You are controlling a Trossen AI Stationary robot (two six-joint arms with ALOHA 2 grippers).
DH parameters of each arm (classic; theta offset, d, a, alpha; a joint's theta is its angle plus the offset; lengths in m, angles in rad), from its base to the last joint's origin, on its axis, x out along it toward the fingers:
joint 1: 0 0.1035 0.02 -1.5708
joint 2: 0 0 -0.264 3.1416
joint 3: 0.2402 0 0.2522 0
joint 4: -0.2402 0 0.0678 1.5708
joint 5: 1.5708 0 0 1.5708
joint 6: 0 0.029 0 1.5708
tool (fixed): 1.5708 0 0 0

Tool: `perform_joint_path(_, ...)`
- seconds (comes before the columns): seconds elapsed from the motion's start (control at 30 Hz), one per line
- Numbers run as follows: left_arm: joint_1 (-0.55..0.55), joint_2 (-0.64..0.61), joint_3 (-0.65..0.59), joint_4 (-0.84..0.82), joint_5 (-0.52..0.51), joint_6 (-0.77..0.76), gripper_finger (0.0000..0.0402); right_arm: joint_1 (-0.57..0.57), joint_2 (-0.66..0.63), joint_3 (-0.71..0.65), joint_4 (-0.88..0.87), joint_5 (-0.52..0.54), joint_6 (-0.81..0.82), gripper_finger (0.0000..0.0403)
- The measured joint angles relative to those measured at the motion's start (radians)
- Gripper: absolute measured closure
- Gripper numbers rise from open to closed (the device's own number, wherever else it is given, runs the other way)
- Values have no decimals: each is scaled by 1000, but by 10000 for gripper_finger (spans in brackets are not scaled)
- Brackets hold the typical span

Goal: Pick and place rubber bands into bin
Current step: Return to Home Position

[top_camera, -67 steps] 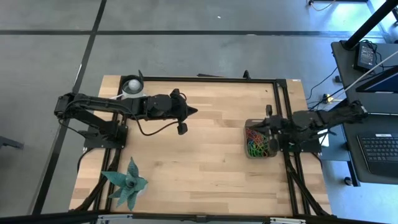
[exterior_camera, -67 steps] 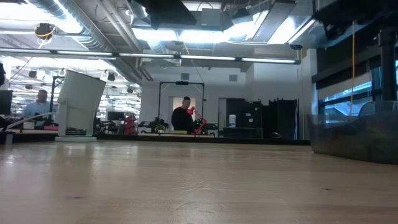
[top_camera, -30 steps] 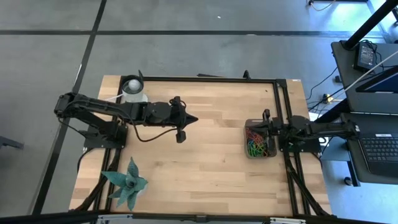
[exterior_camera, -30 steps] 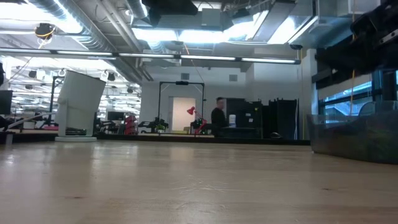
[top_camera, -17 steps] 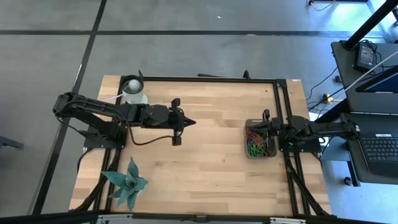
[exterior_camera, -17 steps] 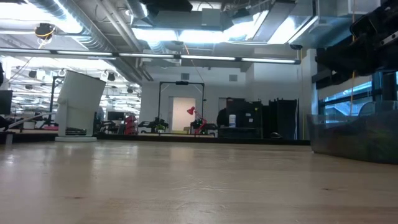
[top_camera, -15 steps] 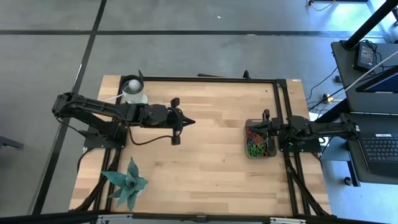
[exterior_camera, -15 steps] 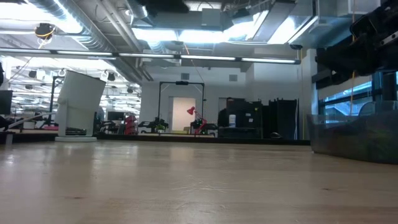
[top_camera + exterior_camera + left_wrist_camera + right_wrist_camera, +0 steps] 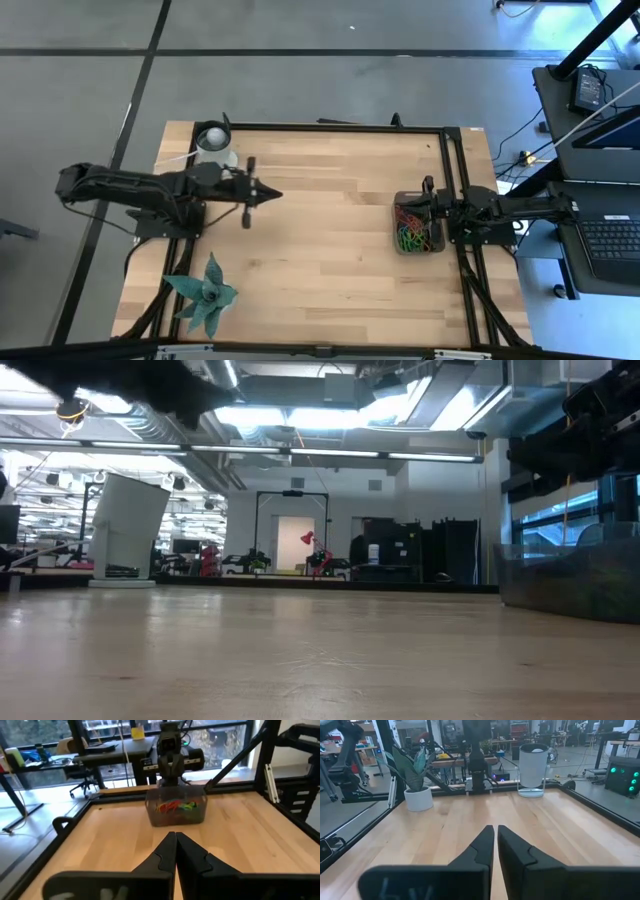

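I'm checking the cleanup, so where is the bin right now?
High view: the bin sits by the table's right edge, about midway along it, beside the right gripper, rubber bands inside.

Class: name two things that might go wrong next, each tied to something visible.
The right gripper sits shut right by the bin; a careless swing might knock it and spill the rubber bands.
The white lamp stands close to the left arm, behind the shut left gripper; a sideways move might tip it.
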Motion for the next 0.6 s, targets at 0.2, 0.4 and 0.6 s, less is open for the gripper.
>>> perform_joint_path(0.2, 64, -242, -169, 7, 36, -70, 398, 0, 0, 0, 0, 0, 4, 373)
perform_joint_path(0.4, 101, -460, -272, -14, -43, -145, 393, 0, 0, 0, 0, 0, 2, 373)
perform_joint_path(0.6, 115, -632, -313, -157, -45, -147, 355, 0, 0, 0, 0, 0, 1, 373)
